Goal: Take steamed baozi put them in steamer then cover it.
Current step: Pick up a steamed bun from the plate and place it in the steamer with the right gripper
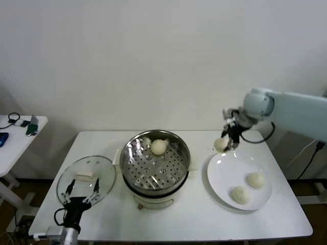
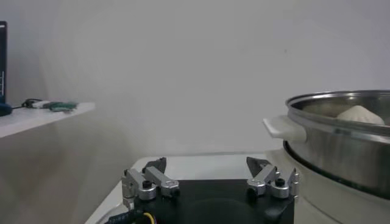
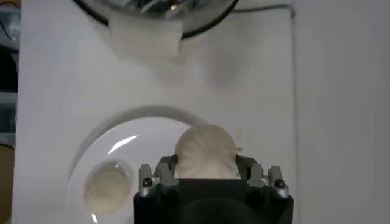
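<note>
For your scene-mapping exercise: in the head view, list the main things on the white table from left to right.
Glass cover → steamer holding one baozi → right hand gripping a baozi → white plate with two baozi.

The right arm (image 1: 296,115) is a pale blue-white tube with a rounded joint and black cables near its wrist. Both the right gripper (image 3: 206,176) and left gripper (image 2: 210,182) are black, with silver knuckles and dark screws.
</note>
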### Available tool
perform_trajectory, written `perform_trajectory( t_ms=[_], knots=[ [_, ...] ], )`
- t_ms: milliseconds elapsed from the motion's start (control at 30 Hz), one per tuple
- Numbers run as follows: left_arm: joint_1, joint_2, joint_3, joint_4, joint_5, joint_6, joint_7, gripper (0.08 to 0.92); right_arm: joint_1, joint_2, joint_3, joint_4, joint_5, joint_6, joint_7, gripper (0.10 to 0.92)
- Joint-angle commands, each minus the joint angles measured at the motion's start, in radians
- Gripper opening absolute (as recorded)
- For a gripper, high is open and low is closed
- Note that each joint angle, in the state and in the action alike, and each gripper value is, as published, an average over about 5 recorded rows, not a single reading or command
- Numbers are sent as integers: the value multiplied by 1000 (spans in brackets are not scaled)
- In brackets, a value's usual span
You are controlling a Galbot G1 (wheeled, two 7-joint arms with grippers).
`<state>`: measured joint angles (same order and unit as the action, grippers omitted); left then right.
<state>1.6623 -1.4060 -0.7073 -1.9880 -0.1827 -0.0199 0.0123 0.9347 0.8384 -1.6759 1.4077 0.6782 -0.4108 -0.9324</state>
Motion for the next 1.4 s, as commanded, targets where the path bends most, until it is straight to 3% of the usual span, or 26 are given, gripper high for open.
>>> perform_trajectory(
  t_ms=[33, 300, 567, 1067, 1400],
  knots=[
    [-5, 1, 3, 1, 0, 0, 0, 823, 273, 157, 71, 112, 260, -64, -5, 662],
    [-4, 0, 2, -11, -3, 2, 0, 823, 104, 418, 207, 170, 348, -182, 153, 662],
    [2, -6, -10, -19, -8, 0, -1, 823, -162, 556, 211, 72, 240, -216, 234, 662],
    [6, -5, -21, -20, -9, 1, -1, 823, -441, 661, 230, -199, -25, -227, 274, 662],
    [10, -7, -20, -20, -10, -1, -2, 823, -375, 627, 229, -153, 7, -218, 263, 682]
  ],
)
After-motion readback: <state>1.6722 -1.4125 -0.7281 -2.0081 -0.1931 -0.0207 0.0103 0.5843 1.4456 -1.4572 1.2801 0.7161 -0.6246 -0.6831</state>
